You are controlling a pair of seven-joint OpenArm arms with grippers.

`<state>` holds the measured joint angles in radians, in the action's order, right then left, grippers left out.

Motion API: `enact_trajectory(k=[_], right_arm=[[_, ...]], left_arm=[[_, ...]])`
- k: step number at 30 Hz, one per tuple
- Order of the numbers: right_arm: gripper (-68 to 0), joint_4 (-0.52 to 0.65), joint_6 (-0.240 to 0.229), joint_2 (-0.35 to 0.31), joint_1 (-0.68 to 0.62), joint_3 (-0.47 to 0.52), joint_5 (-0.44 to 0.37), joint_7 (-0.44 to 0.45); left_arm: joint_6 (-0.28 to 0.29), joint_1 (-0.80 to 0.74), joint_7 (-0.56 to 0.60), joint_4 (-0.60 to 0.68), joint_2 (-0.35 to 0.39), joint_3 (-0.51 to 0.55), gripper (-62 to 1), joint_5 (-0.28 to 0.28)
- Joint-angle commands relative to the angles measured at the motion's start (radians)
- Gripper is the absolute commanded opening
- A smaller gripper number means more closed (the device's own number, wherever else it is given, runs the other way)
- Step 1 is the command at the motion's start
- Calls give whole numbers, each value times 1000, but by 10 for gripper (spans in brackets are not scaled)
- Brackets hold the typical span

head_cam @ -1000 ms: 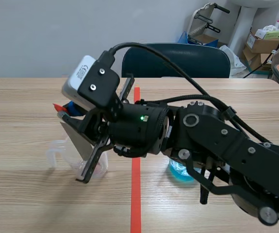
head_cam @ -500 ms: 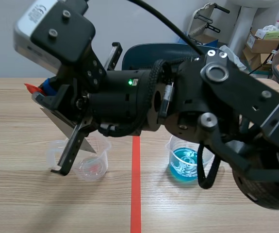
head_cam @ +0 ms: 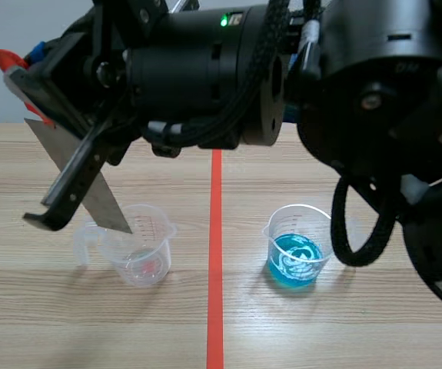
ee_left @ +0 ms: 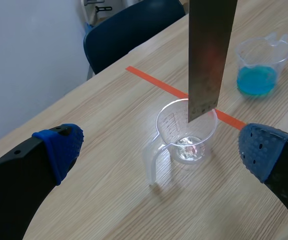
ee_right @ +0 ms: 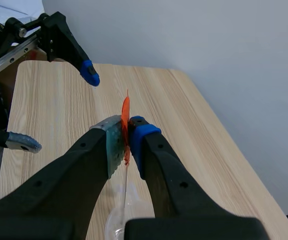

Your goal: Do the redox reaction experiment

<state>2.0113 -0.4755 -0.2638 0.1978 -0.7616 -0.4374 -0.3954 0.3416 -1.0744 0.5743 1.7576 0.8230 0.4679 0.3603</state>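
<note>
- Hazard 1: The metal strip (ee_left: 208, 60) hangs with its lower end at the mouth of the clear beaker (ee_left: 170, 131). I cannot tell whether the end is below the rim. If it is, a sideways move could catch the rim and tip this light, nearly empty beaker.
- Hazard 2: The strip is gripped near its upper end only and hangs tilted. A knock on the free end could pivot it between the pads or work it loose.
- Hazard 3: The blue beaker (head_cam: 297, 254) stands well apart, across the tape line (head_cam: 215, 307). A low carry toward it could strike its wall and spill solution on the desk (head_cam: 374, 330).
- Right tool (ee_right: 125, 131): clamped on the strip, one pad on each face.
- Right arm (head_cam: 374, 84): enters from the right, raised, and reaches past the middle. Its tool is held nearly level above the clear beaker.
- Left tool (ee_left: 161, 147): spread wide, holding nothing, with the clear beaker just ahead of it.
</note>
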Motion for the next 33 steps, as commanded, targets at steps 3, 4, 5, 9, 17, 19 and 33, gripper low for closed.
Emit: enact_trajectory(k=[3, 4, 5, 9, 17, 19, 33], right_arm=[[-667, 5, 8, 12, 66, 6, -59, -9], [-667, 5, 8, 12, 75, 6, -70, -14], [-667, 5, 9, 12, 83, 8, -78, -18], [-667, 5, 24, 12, 97, 11, -100, -29], [-667, 5, 50, 12, 98, 11, -110, -35], [-667, 5, 50, 12, 98, 11, -110, -37], [-667, 5, 50, 12, 98, 11, -110, -48]], left_arm=[[-2, -3, 12, 13, 0, 4, 14, 12], [-2, -3, 12, 13, 0, 4, 14, 12], [-2, -3, 11, 13, 0, 4, 14, 12], [-2, -3, 5, 13, 0, 4, 14, 12], [-2, -3, 5, 13, 0, 4, 14, 12], [-2, -3, 5, 13, 0, 4, 14, 12], [-2, -3, 5, 13, 0, 4, 14, 12]])
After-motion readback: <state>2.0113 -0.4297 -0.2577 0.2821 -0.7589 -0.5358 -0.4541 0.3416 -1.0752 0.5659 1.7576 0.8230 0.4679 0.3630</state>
